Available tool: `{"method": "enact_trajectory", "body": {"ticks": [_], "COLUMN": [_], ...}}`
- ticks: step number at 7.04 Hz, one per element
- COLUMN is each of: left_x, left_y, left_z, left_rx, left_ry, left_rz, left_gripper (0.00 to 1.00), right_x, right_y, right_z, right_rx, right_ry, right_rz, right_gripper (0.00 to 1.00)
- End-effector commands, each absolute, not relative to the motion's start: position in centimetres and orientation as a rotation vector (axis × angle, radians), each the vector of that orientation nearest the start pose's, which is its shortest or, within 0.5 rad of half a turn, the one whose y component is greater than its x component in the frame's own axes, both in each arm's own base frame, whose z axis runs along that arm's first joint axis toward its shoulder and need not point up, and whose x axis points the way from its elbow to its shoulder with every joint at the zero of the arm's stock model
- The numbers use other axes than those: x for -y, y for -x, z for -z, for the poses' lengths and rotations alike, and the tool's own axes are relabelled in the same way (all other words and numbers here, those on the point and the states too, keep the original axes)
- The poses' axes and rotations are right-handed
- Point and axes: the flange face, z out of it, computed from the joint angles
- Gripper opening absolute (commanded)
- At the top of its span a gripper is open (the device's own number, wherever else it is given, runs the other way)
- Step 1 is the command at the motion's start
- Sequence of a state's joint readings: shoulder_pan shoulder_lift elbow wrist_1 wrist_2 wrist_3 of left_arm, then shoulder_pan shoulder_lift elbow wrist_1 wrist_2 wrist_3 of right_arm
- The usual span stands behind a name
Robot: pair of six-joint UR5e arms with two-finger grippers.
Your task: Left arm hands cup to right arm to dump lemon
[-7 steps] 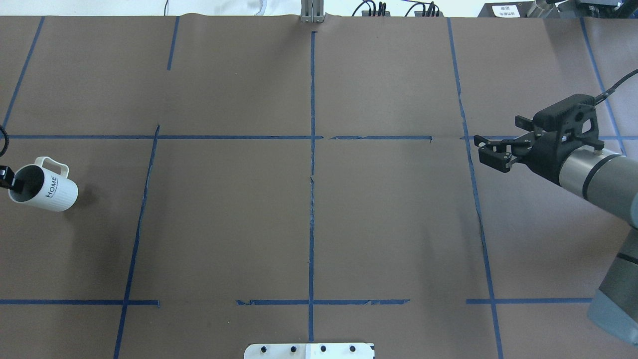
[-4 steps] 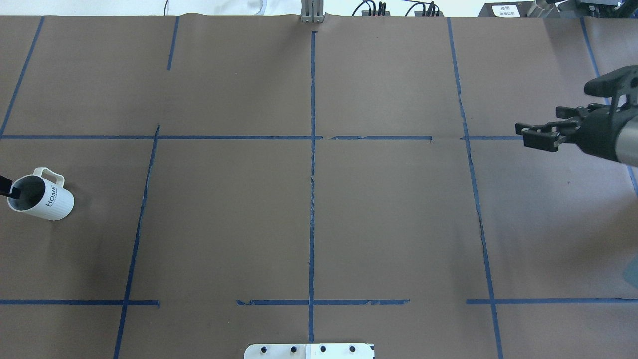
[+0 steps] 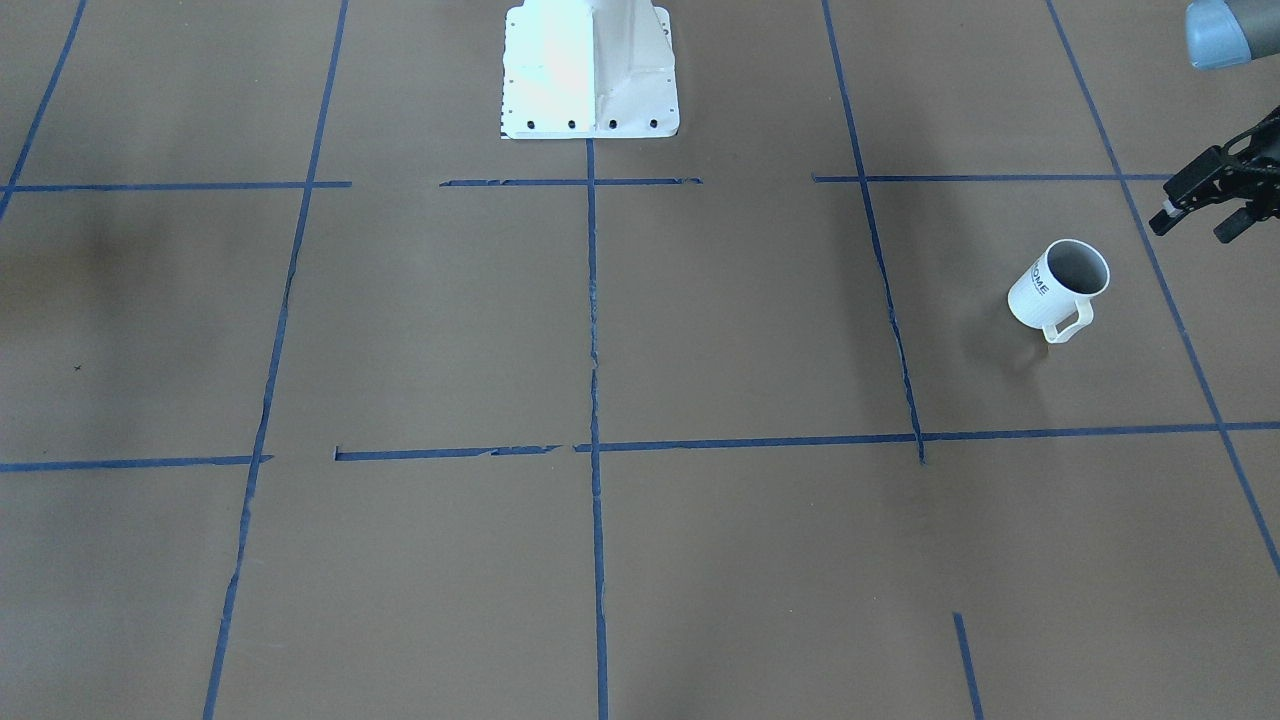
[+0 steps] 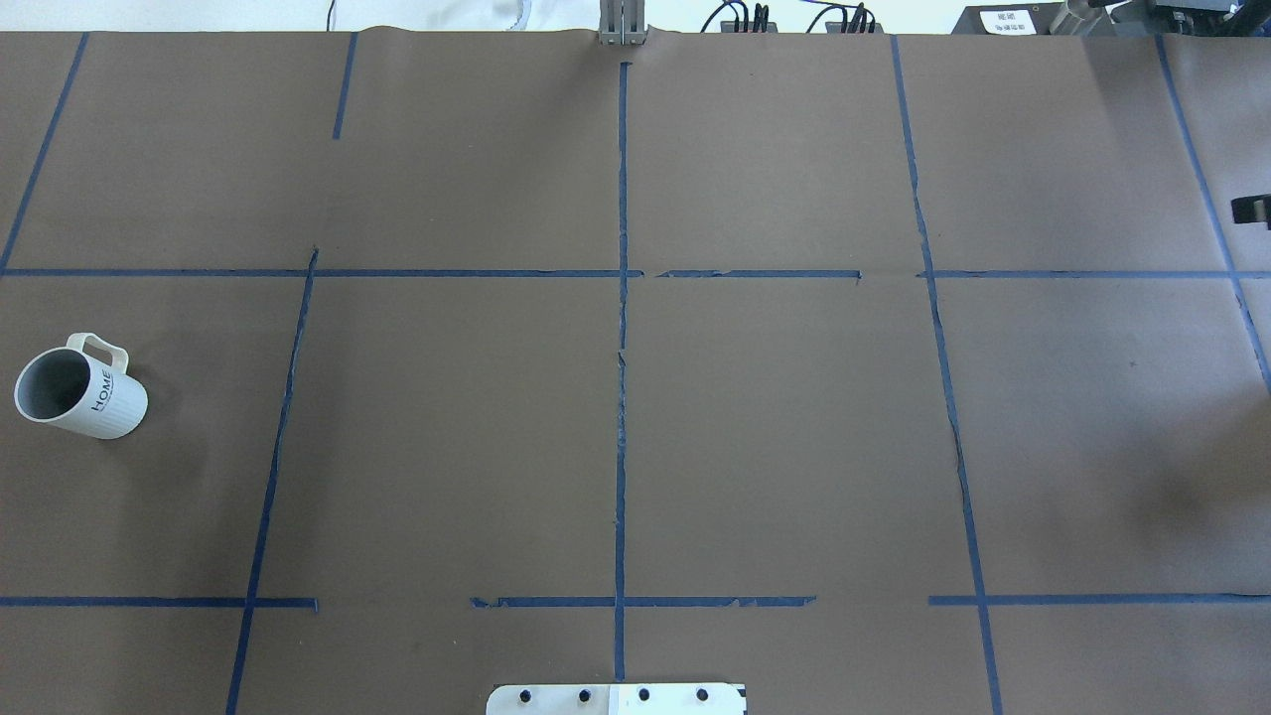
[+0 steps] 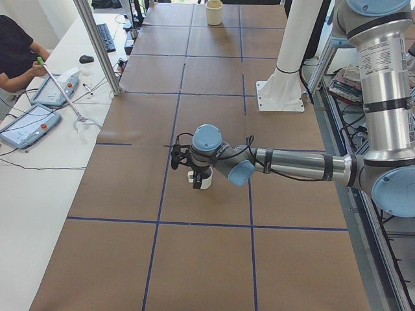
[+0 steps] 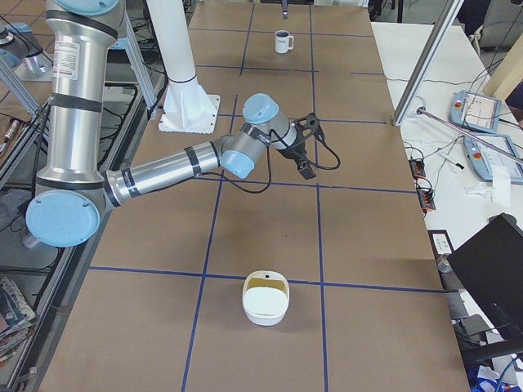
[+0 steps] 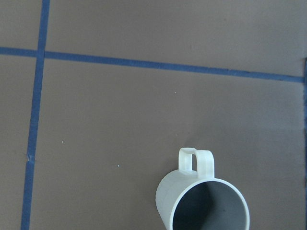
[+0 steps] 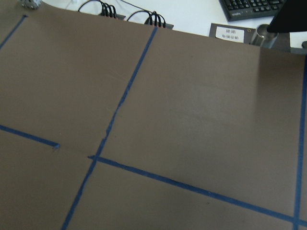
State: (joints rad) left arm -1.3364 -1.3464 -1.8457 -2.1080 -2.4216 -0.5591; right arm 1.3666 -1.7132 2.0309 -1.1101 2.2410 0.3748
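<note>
The white cup (image 4: 79,392) with "HOME" on its side stands alone on the table at the far left, handle pointing away from the robot. It also shows in the front view (image 3: 1060,288), in the left wrist view (image 7: 204,201) and far off in the right side view (image 6: 283,41). Its grey inside looks empty; no lemon shows. My left gripper (image 3: 1192,228) is open, off the cup and a little to its outer side. In the left side view it (image 5: 185,159) hovers over the cup (image 5: 205,181). Only a black sliver of my right gripper (image 4: 1251,211) shows; it is open.
A white bowl-like container (image 6: 265,298) sits on the table toward the robot's right end. The white robot base (image 3: 590,70) stands at mid-table near the robot. Blue tape lines cross the brown mat. Operator desks with tablets (image 5: 29,123) line the far side.
The left gripper's finger has come out of the cup and left the overhead view; the cup now rests free. The right arm has drawn back to the right, almost out of view.
</note>
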Motion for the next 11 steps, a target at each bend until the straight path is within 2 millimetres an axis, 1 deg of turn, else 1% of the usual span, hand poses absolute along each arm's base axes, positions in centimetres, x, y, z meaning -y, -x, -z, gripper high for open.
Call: {"method": "enact_trajectory", "body": {"ticks": [1, 2, 3, 4, 5, 6, 7, 8, 9, 10, 11], "left_x": [41.5, 41.0, 40.8, 40.0, 38.2, 36.5, 36.4, 36.5, 36.4, 36.4, 36.3], "left_y": [-0.1, 2.5, 4.7, 5.1, 5.9, 6.4, 8.4, 9.6, 9.7, 9.4, 9.3], "left_z": [-53.3, -52.2, -51.5, -51.8, -53.4, -55.7, -57.8, -59.9, -59.4, -59.9, -60.4], "left_rx": [-0.915, -0.87, -0.856, -0.854, -0.856, -0.858, -0.859, -0.874, -0.861, -0.86, -0.86], "left_ry": [-0.188, -0.159, -0.121, -0.046, -0.025, -0.005, 0.003, 0.017, 0.018, 0.037, 0.066], "left_rz": [-0.024, -0.069, -0.068, -0.048, -0.058, -0.084, -0.024, 0.02, 0.033, 0.039, 0.083], "left_gripper": [1.0, 1.0, 1.0, 1.0, 1.0, 1.0, 1.0, 1.0, 1.0, 1.0, 1.0], "right_x": [41.8, 40.4, 39.6, 38.8, 38.1, 36.5, 35.4, 34.8, 34.7, 34.8, 34.9], "right_y": [-5.0, -6.7, -7.6, -8.1, -8.2, -8.0, -7.9, -7.3, -6.0, -5.6, -5.8], "right_z": [-49.6, -51.5, -52.9, -54.1, -53.9, -56.3, -58.5, -59.1, -59.5, -59.8, -59.9], "right_rx": [0.766, 0.775, 0.805, 0.823, 0.825, 0.816, 0.82, 0.822, 0.818, 0.804, 0.784], "right_ry": [-0.411, -0.366, -0.258, -0.157, -0.106, -0.029, 0.017, 0.035, 0.057, 0.06, 0.044], "right_rz": [0.161, 0.176, 0.11, 0.058, 0.03, 0.003, -0.013, -0.003, 0.028, 0.041, 0.051], "right_gripper": [1.0, 1.0, 1.0, 1.0, 1.0, 1.0, 1.0, 1.0, 1.0, 1.0, 1.0]}}
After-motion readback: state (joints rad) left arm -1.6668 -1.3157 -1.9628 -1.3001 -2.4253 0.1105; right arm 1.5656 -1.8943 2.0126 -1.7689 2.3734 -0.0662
